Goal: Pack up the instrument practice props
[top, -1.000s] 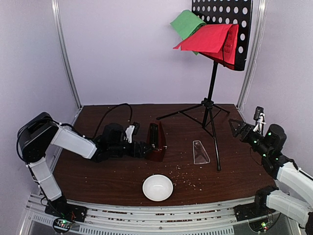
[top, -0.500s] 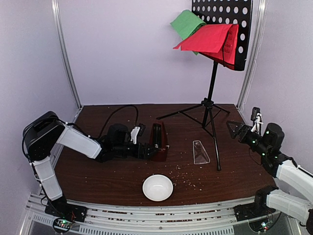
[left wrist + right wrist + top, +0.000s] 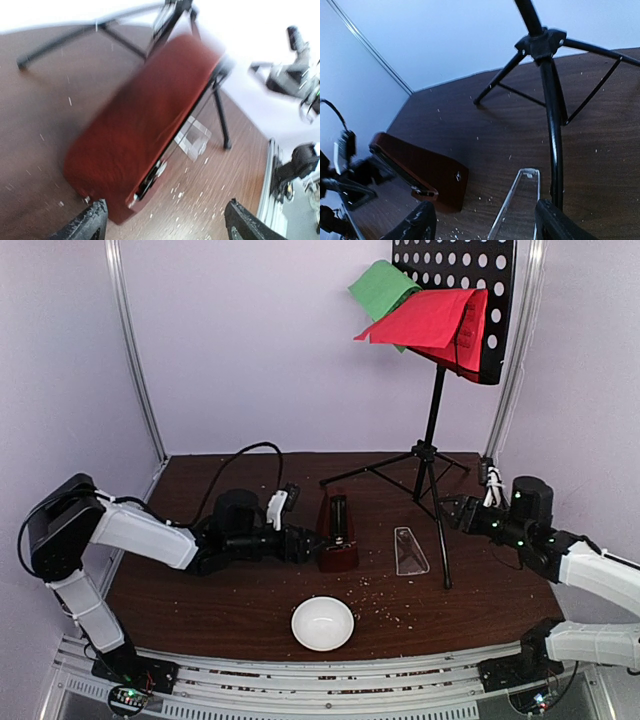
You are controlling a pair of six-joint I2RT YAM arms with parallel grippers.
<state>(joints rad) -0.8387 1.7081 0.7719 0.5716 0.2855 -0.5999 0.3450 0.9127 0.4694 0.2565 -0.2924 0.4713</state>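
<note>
The dark red-brown metronome [image 3: 337, 532] stands about upright at mid-table. It is blurred and tilted in the left wrist view [image 3: 145, 120]. My left gripper [image 3: 305, 541] is open right at its left side, fingers wide around its base [image 3: 165, 227]. The clear wedge cover [image 3: 408, 550] lies flat to its right, by the black tripod music stand [image 3: 432, 440]. A green sheet [image 3: 382, 285] and a red sheet [image 3: 425, 318] rest on the stand's perforated desk. My right gripper [image 3: 455, 512] is open and empty just right of the stand's pole, facing the cover [image 3: 520, 205] and the metronome [image 3: 427, 172].
A small white bowl [image 3: 322, 623] sits near the front edge. The stand's legs [image 3: 550, 100] spread over the back right of the table. Pale crumbs are scattered around the cover. Walls and metal posts close in the back and sides.
The metronome is still standing, shifted slightly right with my left gripper. My right arm has swung left, close to the stand's pole.
</note>
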